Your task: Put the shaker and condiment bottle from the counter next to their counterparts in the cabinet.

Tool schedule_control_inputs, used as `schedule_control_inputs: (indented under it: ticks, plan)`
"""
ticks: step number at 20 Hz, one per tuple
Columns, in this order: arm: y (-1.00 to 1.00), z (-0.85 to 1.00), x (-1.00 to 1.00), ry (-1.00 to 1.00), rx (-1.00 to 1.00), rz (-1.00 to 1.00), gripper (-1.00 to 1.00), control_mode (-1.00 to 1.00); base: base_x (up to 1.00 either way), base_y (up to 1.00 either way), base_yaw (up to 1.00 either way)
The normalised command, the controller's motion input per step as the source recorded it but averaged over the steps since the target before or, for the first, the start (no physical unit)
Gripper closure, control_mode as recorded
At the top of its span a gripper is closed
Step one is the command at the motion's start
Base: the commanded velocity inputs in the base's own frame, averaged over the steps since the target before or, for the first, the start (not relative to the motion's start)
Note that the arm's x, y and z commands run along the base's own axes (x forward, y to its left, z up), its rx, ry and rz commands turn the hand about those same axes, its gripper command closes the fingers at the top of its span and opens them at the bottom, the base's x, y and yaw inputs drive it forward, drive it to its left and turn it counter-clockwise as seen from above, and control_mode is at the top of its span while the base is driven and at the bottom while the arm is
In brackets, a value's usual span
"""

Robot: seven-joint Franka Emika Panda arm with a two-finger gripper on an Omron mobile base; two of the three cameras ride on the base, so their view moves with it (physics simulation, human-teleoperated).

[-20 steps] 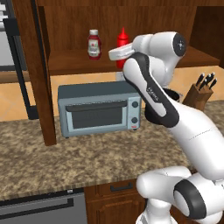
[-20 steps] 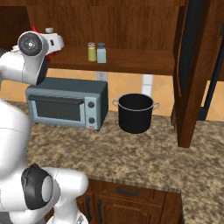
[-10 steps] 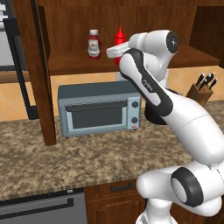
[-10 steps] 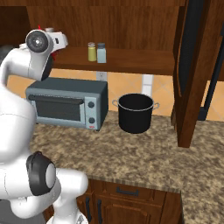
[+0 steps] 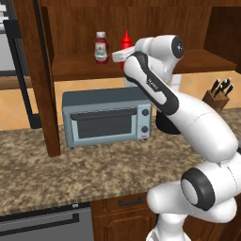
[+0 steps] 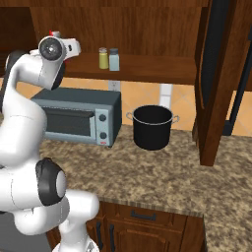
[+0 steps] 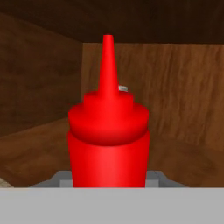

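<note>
You have one red bottle in the gripper and another on the cabinet shelf (image 5: pixel 75 68), two shakers (image 6: pixel 109 59) there too, one toaster oven (image 5: pixel 107 116), one black pot (image 6: pixel 152 127) and one knife block (image 5: pixel 218 96).

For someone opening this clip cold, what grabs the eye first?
The white arm reaching up to the cabinet shelf, where the red squeeze bottle is held right before the hand camera, beside the labelled ketchup bottle. Further along the shelf, two shakers stand side by side, above the grey toaster oven and black pot.

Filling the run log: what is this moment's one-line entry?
claw: shut on condiment bottle | bottle: upright at cabinet shelf, beside ketchup bottle | shaker: on shelf beside yellowish-green shaker
</note>
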Motion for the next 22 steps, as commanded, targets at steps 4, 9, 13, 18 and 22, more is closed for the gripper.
schedule_control_inputs:
  ticks: [4, 9, 13, 18, 22]
  plan:
    - [0.00, -0.01, 0.41, 0.00, 0.04, 0.00, 1.00, -1.00, 0.00, 0.00, 0.00]
    - [0.01, 0.00, 0.43, 0.00, 0.04, 0.00, 1.00, -1.00, 0.00, 0.00, 0.00]
    - [0.10, -0.09, 0.41, 0.00, 0.01, 0.00, 1.00, -1.00, 0.00, 0.00, 0.00]
    - [0.12, -0.29, 0.35, 0.02, 0.00, 0.00, 1.00, -1.00, 0.00, 0.00, 0.00]
    - [0.04, -0.20, 0.21, 0.00, 0.00, 0.00, 1.00, -1.00, 0.00, 0.00, 0.00]
